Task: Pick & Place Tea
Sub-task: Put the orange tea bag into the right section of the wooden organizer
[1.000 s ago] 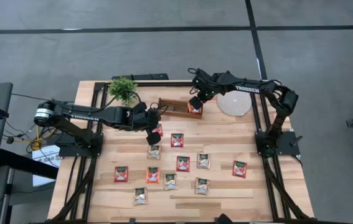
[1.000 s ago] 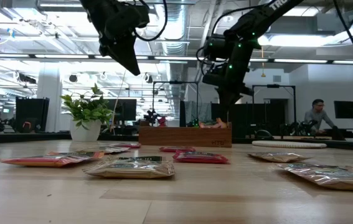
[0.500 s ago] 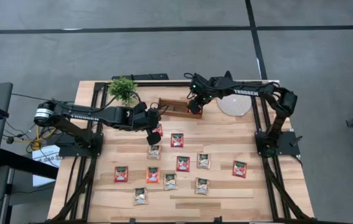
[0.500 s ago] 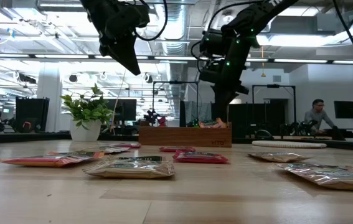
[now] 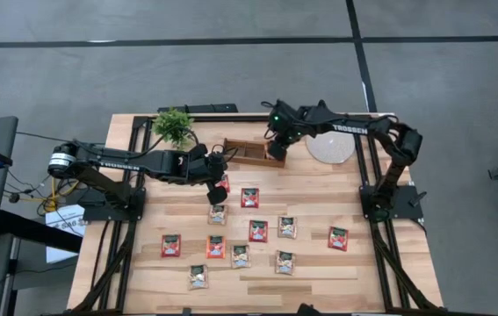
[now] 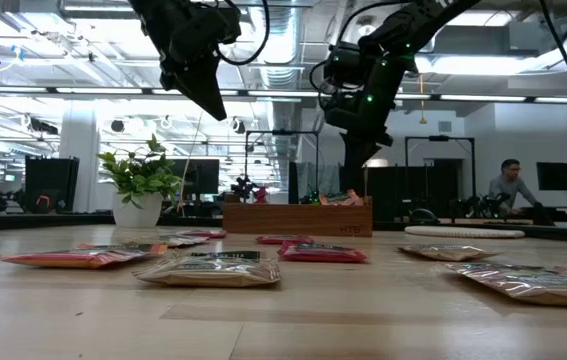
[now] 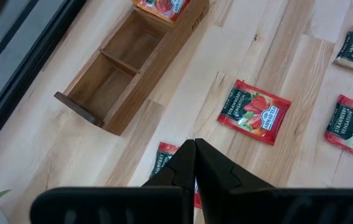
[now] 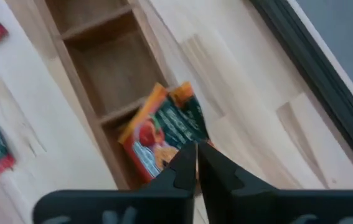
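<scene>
Hovering over the long brown wooden compartment tray (image 8: pixel 101 81), the right gripper (image 8: pixel 196 163), fingers nearly pressed together, overlooks orange tea sachets (image 8: pixel 164 127).

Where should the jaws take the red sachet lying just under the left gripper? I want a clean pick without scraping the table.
The red sachet lies flat on the wood, half hidden by the left gripper, whose jaws are shut above it. Probably best to come straight down from above, jaws opened, and pinch two opposite edges where the foil seam is thin. It is clear of the wooden tray, so nothing blocks either side.
</scene>
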